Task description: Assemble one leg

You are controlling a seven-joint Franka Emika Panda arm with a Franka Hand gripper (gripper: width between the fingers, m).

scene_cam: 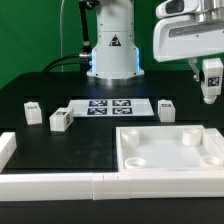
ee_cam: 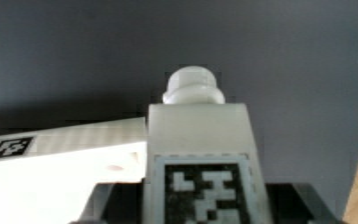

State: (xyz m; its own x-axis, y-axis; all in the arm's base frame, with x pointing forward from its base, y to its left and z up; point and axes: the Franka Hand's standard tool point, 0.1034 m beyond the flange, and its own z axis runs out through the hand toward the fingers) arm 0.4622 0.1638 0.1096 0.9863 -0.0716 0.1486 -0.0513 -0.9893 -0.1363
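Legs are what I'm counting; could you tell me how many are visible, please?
4. In the exterior view: one leg at far left, another leg beside it, a third leg right of the marker board, and the held leg in the gripper. None seems hidden.

my base [scene_cam: 113,55]: white shell, black triangle label [scene_cam: 115,42], blue glow low down. wrist housing [scene_cam: 190,38]: white, rounded. gripper [ee_cam: 197,200]: silver-grey fingers with black pads [ee_cam: 115,206].

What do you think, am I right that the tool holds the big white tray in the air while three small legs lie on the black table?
Not the tray: the tool holds a small white leg in the air, as both views show. The tray lies on the black table, and three other legs lie there too.
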